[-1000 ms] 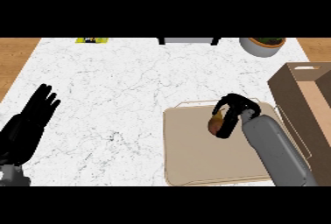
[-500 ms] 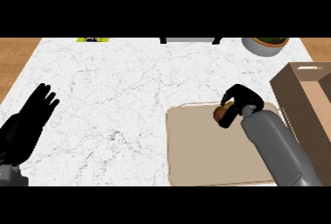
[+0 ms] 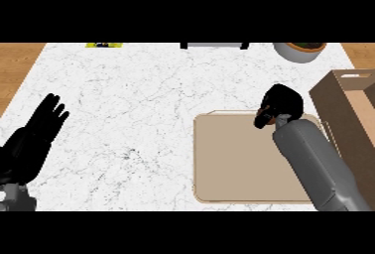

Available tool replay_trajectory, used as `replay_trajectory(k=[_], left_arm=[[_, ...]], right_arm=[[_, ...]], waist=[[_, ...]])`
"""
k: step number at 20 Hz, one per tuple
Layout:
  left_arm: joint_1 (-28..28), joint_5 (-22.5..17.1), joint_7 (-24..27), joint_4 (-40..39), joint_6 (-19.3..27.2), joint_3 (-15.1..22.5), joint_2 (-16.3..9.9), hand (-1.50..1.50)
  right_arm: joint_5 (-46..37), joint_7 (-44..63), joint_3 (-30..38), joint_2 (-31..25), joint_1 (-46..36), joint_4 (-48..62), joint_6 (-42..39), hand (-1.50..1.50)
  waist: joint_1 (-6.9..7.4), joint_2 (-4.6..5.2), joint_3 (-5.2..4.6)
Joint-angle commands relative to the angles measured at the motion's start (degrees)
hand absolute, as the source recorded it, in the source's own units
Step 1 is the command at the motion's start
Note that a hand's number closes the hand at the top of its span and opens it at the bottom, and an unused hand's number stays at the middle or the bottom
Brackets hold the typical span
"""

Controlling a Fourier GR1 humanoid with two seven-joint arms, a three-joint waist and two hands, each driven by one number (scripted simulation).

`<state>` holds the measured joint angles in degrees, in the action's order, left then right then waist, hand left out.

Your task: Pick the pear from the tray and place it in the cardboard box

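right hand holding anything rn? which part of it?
The right robot hand is curled over the tray's far edge and hides what it holds, likely the pear. Grip point can't be told. Left robot hand holds nothing.

White marble counter [image 3: 147, 99], wooden floor [image 3: 18, 64]

We see the marble counter [image 3: 147, 109] lit evenly and brightly, with no single light source identifiable. No glare or hot spots appear on its surface. We note only a faint shadow edge around the tray [image 3: 234, 163], toward 6 o'clock and 9 o'clock. The black right hand [image 3: 278, 105] and left hand [image 3: 40, 131] read as near-solid dark shapes with little surface detail. Straight edges remain straight toward the borders.
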<state>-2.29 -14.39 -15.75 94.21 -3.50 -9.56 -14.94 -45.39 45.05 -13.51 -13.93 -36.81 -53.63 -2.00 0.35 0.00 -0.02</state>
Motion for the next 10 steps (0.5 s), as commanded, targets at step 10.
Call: replay_trajectory(k=[10], left_arm=[[-2.21, 1.56, 0.02, -2.60, 1.25, -0.19, 1.15, 0.00]], right_arm=[[-12.76, 16.04, -3.10, -1.80, -8.72, -22.52, -2.21, 1.50]], waist=[[-1.12, -0.29, -0.03]])
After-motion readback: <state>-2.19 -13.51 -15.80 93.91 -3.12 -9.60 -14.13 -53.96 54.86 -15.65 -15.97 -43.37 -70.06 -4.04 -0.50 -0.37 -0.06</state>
